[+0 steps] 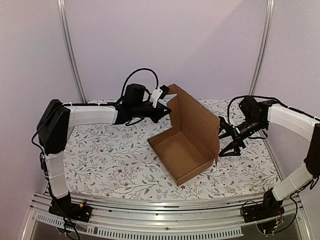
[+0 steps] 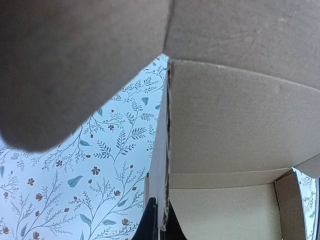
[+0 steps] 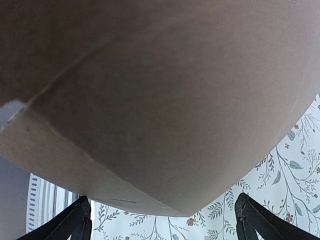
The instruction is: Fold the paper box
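Paper box (image 1: 187,135) pinched by left fingers (image 2: 149,226); right fingers (image 3: 70,225) splayed.

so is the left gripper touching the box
Touching. Left wrist view shows the left gripper shut on an edge of the paper box, cardboard between its fingers.

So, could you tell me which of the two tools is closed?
The left tool, pinching the paper box at its lid's far corner; the right tool stands wide open.

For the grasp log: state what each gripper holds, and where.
Left gripper is shut on the paper box, at the far edge of its upright lid. Right gripper is open, holding nothing.
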